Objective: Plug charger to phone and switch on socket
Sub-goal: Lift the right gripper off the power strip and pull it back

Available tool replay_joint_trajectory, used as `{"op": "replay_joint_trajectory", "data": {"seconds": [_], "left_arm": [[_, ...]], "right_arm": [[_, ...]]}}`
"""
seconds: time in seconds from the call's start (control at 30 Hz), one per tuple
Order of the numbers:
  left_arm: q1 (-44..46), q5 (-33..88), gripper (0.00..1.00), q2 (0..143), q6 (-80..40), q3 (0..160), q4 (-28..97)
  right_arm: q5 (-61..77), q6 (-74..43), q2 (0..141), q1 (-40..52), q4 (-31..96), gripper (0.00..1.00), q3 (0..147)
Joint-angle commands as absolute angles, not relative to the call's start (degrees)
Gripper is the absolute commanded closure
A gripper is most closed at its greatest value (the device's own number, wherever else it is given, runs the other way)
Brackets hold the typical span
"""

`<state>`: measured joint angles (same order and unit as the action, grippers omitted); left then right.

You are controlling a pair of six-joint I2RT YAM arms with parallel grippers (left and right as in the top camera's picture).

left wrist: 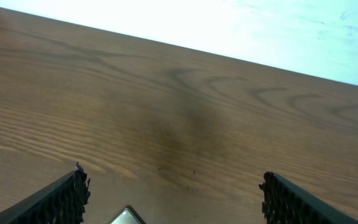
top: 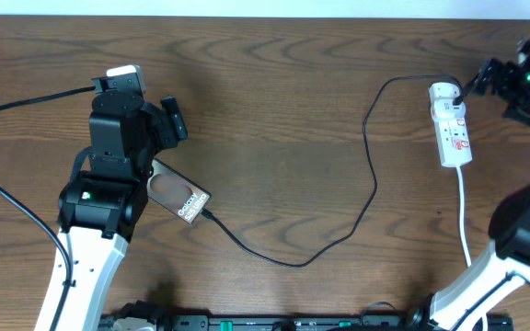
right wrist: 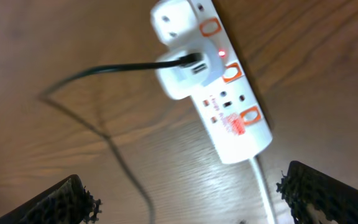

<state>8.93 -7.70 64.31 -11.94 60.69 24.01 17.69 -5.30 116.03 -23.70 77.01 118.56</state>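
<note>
Left wrist view: the left pincer (left wrist: 173, 190) stands spread wide, its two dark ribbed fingers (left wrist: 58, 200) at the bottom corners, with nothing between them and nothing touched. Below is bare brown counter (left wrist: 185, 106) running to a white far edge. A pale glossy corner (left wrist: 126, 216) pokes in at the bottom edge, too little of it showing to name.

Right wrist view: the right pincer (right wrist: 188, 199) is also wide apart, holding nothing and hanging above the counter clear of the socket (right wrist: 238, 118). The picture is blurred. The socket lies at a slant, white with orange-red switch outlines and a small red light glowing. The charger (right wrist: 180, 73) has its white adapter seated in one outlet, and its black cable runs off left and curls down. The socket's white cord (right wrist: 263, 186) leaves at the lower edge.

Overhead view: the phone (top: 180, 195) lies slanted on the counter at the left, its upper end hidden under the left arm (top: 113, 147), with "Galaxy" readable. The charger's connector tip meets the phone's lower end; whether it is fully seated I cannot tell. The cable loops across the middle to the socket at the far right. The right pincer sits just beside the socket's far end, dark and partly cut off by the frame
</note>
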Motion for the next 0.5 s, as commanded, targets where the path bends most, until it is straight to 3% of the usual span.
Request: {"op": "replay_joint_trajectory", "data": {"seconds": [0.0,0.47], "left_arm": [[9.19,-8.62,0.14,64.36,-11.40,61.73,24.01],[9.19,-8.62,0.14,64.36,-11.38,61.73,24.01]], "right_arm": [[18.13,-10.74,109.91,-21.93,77.34,0.01,120.27],[18.52,-10.68,105.27,-20.25,77.38,0.01,120.22]]}}
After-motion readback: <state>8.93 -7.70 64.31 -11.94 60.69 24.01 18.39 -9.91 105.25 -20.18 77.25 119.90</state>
